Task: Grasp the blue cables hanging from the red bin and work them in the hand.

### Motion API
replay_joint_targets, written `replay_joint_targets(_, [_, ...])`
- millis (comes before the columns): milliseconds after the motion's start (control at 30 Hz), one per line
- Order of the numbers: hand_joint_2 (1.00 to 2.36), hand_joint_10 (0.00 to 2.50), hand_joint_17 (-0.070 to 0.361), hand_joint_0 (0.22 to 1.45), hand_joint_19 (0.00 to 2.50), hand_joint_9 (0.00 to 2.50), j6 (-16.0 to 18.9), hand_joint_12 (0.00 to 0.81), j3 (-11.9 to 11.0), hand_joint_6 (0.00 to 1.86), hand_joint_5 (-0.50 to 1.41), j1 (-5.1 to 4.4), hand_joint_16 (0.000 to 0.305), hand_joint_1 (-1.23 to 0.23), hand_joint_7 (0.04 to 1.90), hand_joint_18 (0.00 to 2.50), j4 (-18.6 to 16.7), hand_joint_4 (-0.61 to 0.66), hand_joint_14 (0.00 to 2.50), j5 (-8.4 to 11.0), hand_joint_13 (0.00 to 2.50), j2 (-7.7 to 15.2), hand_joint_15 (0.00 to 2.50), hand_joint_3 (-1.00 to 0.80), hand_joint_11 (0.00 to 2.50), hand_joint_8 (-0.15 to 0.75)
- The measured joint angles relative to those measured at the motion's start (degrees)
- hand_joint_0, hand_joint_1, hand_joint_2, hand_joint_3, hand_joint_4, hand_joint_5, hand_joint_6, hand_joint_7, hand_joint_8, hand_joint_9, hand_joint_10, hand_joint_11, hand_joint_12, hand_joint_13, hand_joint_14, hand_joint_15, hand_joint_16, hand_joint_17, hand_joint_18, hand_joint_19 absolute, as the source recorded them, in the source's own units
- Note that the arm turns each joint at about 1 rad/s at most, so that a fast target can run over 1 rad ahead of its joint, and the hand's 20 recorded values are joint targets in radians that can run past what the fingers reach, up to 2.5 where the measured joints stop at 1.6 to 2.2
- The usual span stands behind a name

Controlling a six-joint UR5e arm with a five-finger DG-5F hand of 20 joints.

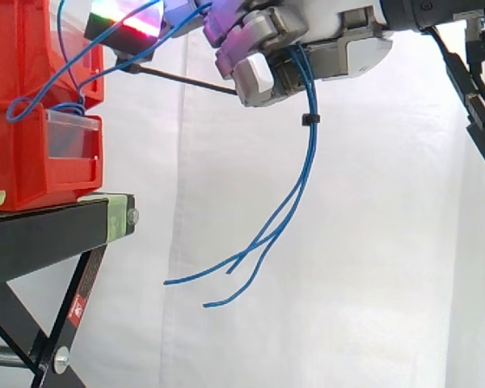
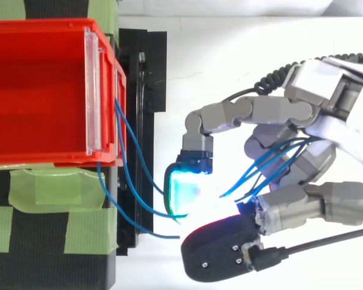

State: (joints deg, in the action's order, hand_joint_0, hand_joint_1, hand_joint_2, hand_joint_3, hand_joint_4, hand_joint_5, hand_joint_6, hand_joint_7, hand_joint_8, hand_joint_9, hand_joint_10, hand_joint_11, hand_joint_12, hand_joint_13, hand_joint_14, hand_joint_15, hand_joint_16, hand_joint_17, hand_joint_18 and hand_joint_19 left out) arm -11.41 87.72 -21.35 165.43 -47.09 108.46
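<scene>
Arcing from the red bin (image 1: 32, 48) past the black stand's (image 1: 40, 234) edge, the blue cables (image 1: 312, 149) run into the hand (image 1: 339, 52), whose fingers curl round them. They look light, springy and probably slick, so the best hold is likely near the small black tie (image 1: 309, 120).

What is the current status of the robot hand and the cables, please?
Robot hand shut on thin blue cables. Loose ends dangle below palm, clear of red plastic bin. Nothing in the way.
</scene>
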Motion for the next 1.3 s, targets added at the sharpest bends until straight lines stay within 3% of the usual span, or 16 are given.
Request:
replay_joint_targets(567, [1.01, 2.5, 0.178, 0.88, 0.65, 1.78, -4.0, 0.712, 0.0, 0.36, 0.42, 0.29, 0.237, -0.67, 1.36, 2.5, 0.0, 0.26, 2.5, -0.52, 2.02, 0.0, 1.97, 0.0, 2.5, 0.535])
replay_joint_targets(1033, [1.01, 2.5, 0.178, 0.89, 0.65, 1.78, -8.5, 0.712, 0.0, 0.36, 0.42, 0.34, 0.237, -0.67, 1.36, 2.5, 0.3, 0.26, 2.5, -0.48, 2.02, 0.0, 1.97, 0.02, 2.5, 0.535])
replay_joint_targets(1300, [1.01, 2.5, 0.178, 0.89, 0.65, 1.78, -10.3, 0.712, 0.0, 0.37, 0.41, 0.34, 0.237, -0.67, 1.36, 2.5, 2.3, 0.26, 2.5, -0.48, 2.02, 0.0, 1.97, 0.03, 2.5, 0.535])
